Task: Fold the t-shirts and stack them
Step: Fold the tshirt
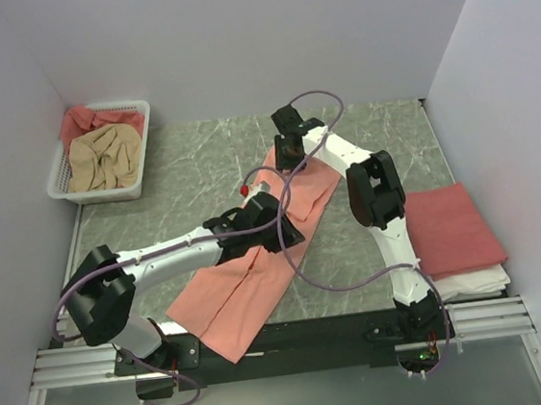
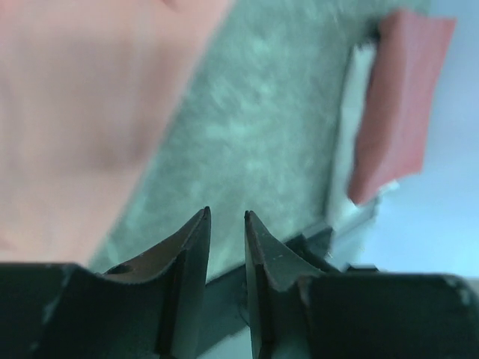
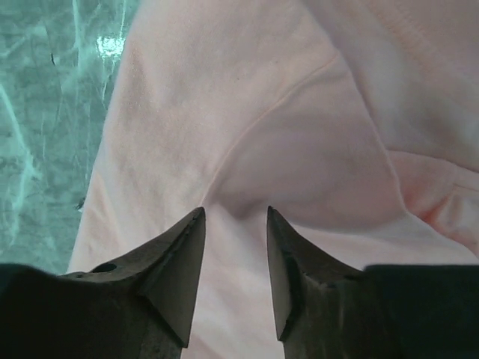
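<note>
You're mid-fold on the salmon t-shirt (image 1: 233,303), lying right of the basket (image 1: 95,192). Your right gripper (image 3: 235,211) hovers parted over it; left gripper (image 2: 226,212), blurred, looks narrowly parted, empty. Next: pinch its edge.

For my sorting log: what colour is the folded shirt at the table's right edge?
The folded shirt is rose-red; top external view.

High overview; close wrist views; shared t-shirt (image 1: 233,308)
</note>
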Robot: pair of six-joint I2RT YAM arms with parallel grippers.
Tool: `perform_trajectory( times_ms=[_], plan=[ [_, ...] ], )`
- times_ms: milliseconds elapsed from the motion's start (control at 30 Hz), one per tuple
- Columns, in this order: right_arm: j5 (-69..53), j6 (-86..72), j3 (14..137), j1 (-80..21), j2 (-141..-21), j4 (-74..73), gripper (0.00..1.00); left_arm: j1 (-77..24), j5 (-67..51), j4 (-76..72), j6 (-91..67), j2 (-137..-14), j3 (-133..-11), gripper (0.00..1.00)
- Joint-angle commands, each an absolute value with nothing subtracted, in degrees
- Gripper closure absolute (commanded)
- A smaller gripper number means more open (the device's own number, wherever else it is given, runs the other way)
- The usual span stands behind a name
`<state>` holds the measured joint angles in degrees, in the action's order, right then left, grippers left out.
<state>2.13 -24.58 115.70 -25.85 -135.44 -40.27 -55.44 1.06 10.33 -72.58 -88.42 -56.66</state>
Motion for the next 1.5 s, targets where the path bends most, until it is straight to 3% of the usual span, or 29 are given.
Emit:
perform_trajectory(
  times_ms=[0, 233, 333, 467, 933, 1100, 1400, 1467],
  plan=[
    [3.1, -24.7, 116.1, -24.3, -128.7, -41.8, 0.53, -53.6, 7.9, 18.2, -65.8, -84.8, -58.1, 0.69],
    [3.0, -32.6, 96.0, -26.4, -112.0, -33.7, 0.53, -53.3, 14.1, 29.8, -61.4, -80.7, -52.8, 0.73],
    [3.1, -35.9, 83.9, -27.8, -109.0, -28.5, 0.53, -53.7, 13.7, 30.2, -62.0, -77.8, -49.3, 0.74],
    [2.4, -37.2, 79.9, -28.0, -110.3, -26.2, 0.54, -54.5, 13.1, 31.3, -62.1, -76.0, -45.5, 0.74],
    [6.2, -29.6, 95.9, -26.5, -125.4, -37.3, 0.53, -57.6, 1.2, 21.9, -66.9, -85.5, -44.1, 0.76],
    [5.7, -26.8, 103.9, -23.5, -131.6, -41.0, 0.53, -57.5, -3.0, 18.8, -67.6, -92.5, -51.8, 0.75],
    [5.2, -19.3, 135.8, -18.1, -148.8, -51.3, 0.53, -54.2, -12.5, 14.0, -69.8, -108.8, -68.3, 0.76],
    [4.3, -18.6, 138.2, -17.4, -150.5, -50.5, 0.52, -52.8, -14.8, 13.2, -70.4, -111.9, -71.9, 0.76]
  ],
)
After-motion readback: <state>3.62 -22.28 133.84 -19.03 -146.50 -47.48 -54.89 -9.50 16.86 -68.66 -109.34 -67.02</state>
